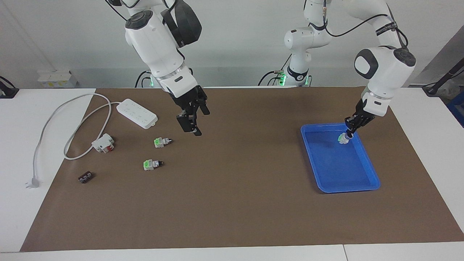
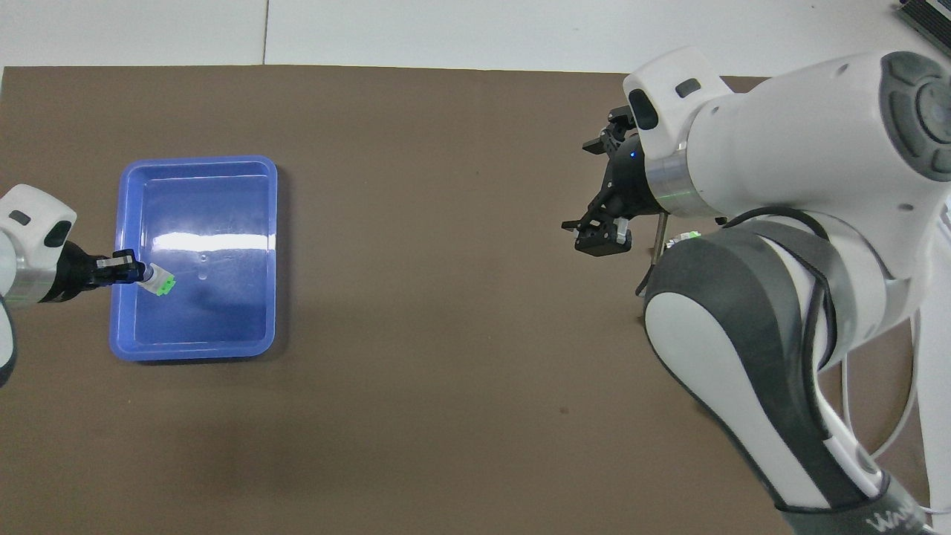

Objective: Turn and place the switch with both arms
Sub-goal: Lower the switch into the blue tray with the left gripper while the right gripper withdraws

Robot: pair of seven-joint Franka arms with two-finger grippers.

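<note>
Facing view: left tool (image 1: 348, 131) grips switch (image 1: 342, 139) over tray (image 1: 366, 166); right tool (image 1: 191, 125) open.

Two high opposed views — seemingly sharing the tray (image 1: 362, 152).

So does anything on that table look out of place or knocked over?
Nothing stands out. The left pincer holds one switch over the blue tray; two more switches lie on their sides on the mat, near the right pincer.
</note>
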